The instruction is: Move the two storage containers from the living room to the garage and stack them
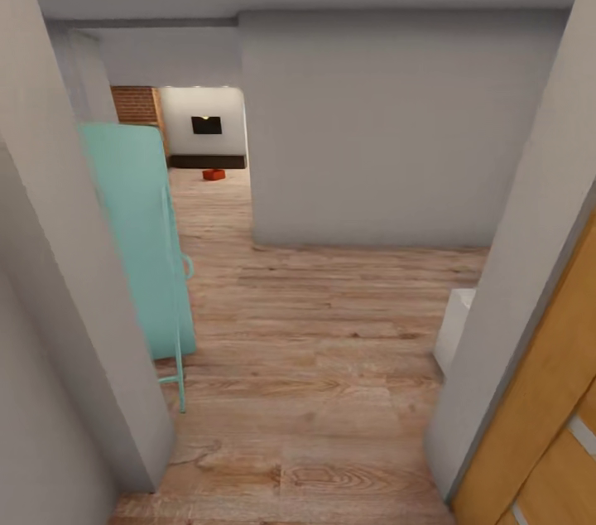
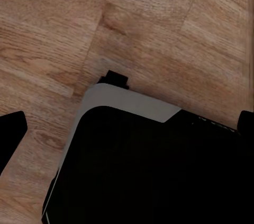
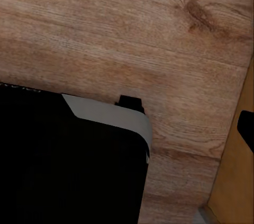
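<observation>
Looking down a narrow hallway of light wood planks (image 1: pixel 331 343), the robot's head camera catches one red-orange storage container (image 1: pixel 213 175) far off, through the doorway at the left end of the passage. The container sits on the wood floor of the living room (image 1: pixel 203 132) beyond, a small, low rectangular shape just in front of a dark low hearth, well apart from everything else; at this range its open top and walls are too small to make out, and no second container can be picked out. Behind it a black rectangular opening is set in a pale wall, with red brick (image 1: pixel 135 104) to its left. Nearer, a mint-green panel on a thin matching frame (image 1: pixel 149 243) stands on the floor just beyond the left door jamb, a bare grey wall (image 1: pixel 372 127) blocks the middle of the view, and an orange wooden door (image 1: pixel 546 426) stands at the near right, with a white object on the floor beside the door frame. No brand, label or readable writing appears anywhere. In both wrist views the cameras point at the plank floor over the robot's black, grey-edged base (image 2: pixel 159 171); dark finger edges show at the picture margins, nothing is seen between them, and how wide either gripper is spread cannot be told.
</observation>
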{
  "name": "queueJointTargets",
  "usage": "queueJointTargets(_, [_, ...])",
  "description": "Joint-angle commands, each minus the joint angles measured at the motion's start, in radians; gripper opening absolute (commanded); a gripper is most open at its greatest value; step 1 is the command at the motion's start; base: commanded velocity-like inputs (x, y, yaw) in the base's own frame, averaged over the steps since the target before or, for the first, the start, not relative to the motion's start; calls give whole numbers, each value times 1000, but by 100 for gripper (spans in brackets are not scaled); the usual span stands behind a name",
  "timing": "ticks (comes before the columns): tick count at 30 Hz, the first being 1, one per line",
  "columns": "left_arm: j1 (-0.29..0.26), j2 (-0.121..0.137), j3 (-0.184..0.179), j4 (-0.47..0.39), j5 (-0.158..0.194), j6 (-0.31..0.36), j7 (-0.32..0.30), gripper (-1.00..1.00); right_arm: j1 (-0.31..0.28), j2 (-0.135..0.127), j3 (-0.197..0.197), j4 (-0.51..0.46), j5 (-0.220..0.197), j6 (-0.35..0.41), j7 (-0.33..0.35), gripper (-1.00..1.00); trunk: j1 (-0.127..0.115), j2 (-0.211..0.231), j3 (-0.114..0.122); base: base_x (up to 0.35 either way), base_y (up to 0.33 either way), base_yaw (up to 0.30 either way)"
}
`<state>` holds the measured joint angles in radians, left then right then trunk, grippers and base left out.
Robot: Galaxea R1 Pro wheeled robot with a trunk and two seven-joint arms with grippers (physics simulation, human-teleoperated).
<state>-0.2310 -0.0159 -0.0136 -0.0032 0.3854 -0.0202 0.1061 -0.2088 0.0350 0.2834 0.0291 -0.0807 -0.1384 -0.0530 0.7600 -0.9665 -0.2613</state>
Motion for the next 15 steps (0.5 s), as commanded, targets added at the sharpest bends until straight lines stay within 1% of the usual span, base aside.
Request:
queueJointTargets(1, [-1, -1, -2, 0, 5, -3, 3, 100, -1, 1, 8, 3, -8, -6, -2, 100, 1, -1, -1, 325, 0, 0])
queueJointTargets(15, [-1, -2, -2, 0, 4, -6, 3, 100, -1, 0, 8, 3, -8, -6, -2, 100, 1, -1, -1, 325, 0, 0])
